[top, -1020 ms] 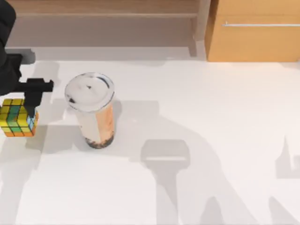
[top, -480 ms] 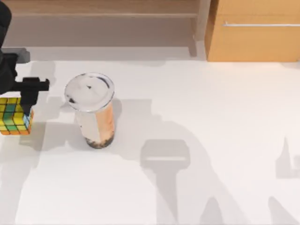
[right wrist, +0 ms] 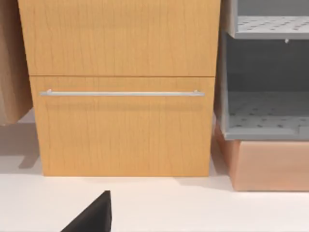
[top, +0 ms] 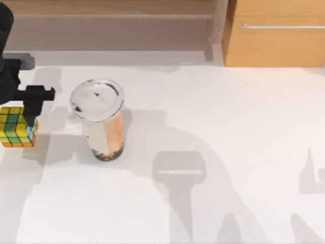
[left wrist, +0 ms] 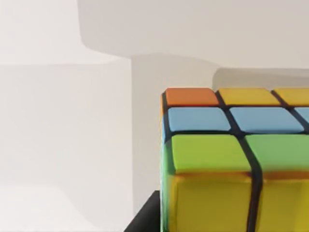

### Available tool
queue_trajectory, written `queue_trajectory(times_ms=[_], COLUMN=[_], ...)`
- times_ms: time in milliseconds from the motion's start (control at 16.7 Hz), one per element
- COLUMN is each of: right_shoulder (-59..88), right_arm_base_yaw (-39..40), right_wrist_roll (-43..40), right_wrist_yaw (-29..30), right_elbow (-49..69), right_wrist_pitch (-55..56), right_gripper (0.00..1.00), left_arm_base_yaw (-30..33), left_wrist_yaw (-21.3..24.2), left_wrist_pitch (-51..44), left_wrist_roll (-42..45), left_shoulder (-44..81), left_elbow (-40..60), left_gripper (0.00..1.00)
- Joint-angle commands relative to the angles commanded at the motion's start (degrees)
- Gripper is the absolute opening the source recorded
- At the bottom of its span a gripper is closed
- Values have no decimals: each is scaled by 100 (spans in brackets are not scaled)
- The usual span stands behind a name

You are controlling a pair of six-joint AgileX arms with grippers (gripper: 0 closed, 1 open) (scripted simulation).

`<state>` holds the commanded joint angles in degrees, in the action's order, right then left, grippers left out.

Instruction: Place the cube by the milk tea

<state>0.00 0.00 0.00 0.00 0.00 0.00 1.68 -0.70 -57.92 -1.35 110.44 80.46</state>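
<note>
Yellow-green-orange tiled cube, left pincer gripping it

Colours and patterns across the white table scene

The small puzzle cube carries a three-by-three grid of glossy tiles in yellow, green, orange and light blue, split by black lines; in the left wrist view the cube shows an orange corner tile beside yellow ones, a light blue row, a green row and yellow tiles below. The tall clear plastic milk tea cup has a white round lid, an orange-beige drink, a white label and dark pearls at its base. The left gripper is matt black. The table is plain white with soft grey shadows. The wooden drawer cabinet is honey-orange with fine grain and a silver bar handle; the shelf unit beside it is grey with a dotted pattern.
</note>
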Motion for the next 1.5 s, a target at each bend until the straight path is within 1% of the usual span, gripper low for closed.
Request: queue_trajectory(times_ms=[180,480,1260,1320,1500], right_shoulder=[0,0,0,0,0], right_arm_base_yaw=[0,0,0,0,0], right_wrist_roll=[0,0,0,0,0], right_wrist_yaw=[0,0,0,0,0], right_elbow=[0,0,0,0,0], right_wrist_pitch=[0,0,0,0,0], right_gripper=[100,100,100,100,100], left_arm_base_yaw=[103,111,111,111,111], left_wrist_yaw=[98,105,105,105,105], left_wrist_pitch=[72,78,78,78,78], left_wrist_roll=[1,1,1,1,1], left_shoulder=[101,121,121,121,121], left_elbow=[-135,-155,-155,-155,-155], left_gripper=[0,0,98,100,100])
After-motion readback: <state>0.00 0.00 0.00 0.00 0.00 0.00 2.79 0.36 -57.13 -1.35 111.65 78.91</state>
